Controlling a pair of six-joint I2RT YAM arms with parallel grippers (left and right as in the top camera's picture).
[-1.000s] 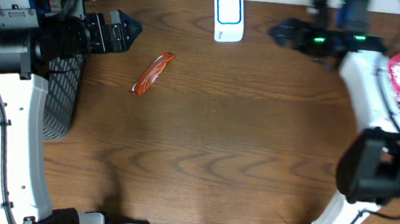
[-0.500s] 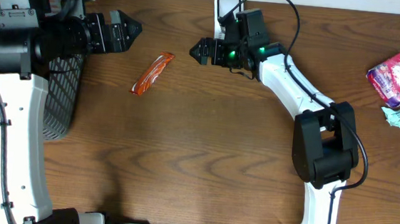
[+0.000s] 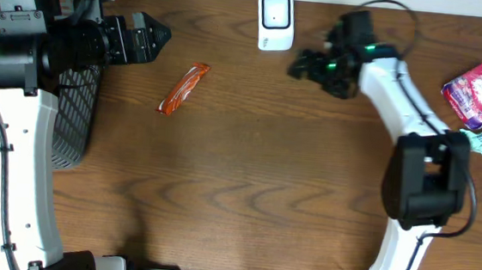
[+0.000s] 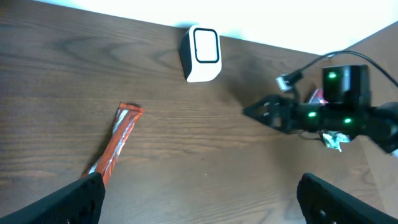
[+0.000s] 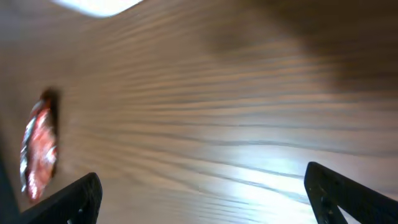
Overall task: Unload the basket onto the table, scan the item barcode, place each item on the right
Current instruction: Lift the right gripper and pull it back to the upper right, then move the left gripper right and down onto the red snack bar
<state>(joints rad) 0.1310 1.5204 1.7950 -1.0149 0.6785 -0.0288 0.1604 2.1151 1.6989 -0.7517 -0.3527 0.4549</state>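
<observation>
Pulls the right hand (image 3: 296, 68) back from left of the scanner (image 3: 276, 21) to its right, open and empty. Holds the left hand (image 3: 156, 39) spread near the far left corner of the desk (image 3: 245, 196). Leaves the snack bar (image 3: 183, 89) lying flat just beside it, ungrasped — scan not begun, by the look.

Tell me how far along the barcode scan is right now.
Barely started. Done: nothing visible. The orange packet lies ungripped on the table, left of the scanner. In hand: both are open and empty, the left end effector near the packet, the right end effector just right of the scanner. Left to do: grasp the packet and present its barcode to the scanner.
</observation>
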